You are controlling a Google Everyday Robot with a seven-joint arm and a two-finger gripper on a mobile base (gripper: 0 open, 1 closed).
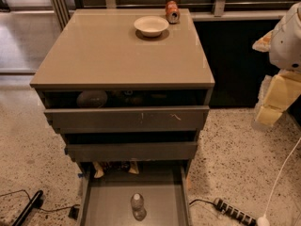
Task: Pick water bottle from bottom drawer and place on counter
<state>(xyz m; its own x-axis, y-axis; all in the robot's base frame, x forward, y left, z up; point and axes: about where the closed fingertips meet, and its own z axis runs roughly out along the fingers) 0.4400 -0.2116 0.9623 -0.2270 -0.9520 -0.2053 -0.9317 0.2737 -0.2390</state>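
Observation:
The water bottle, clear with a white cap, lies on the grey floor of the pulled-out bottom drawer, near its front middle. The beige counter tops the grey cabinet. My gripper hangs at the right edge of the view, higher than the counter. It is well above and to the right of the bottle and holds nothing that I can see.
A white bowl and an orange-red soda can stand at the back of the counter. The two upper drawers are partly open. A power strip, a white cable and a black object lie on the terrazzo floor.

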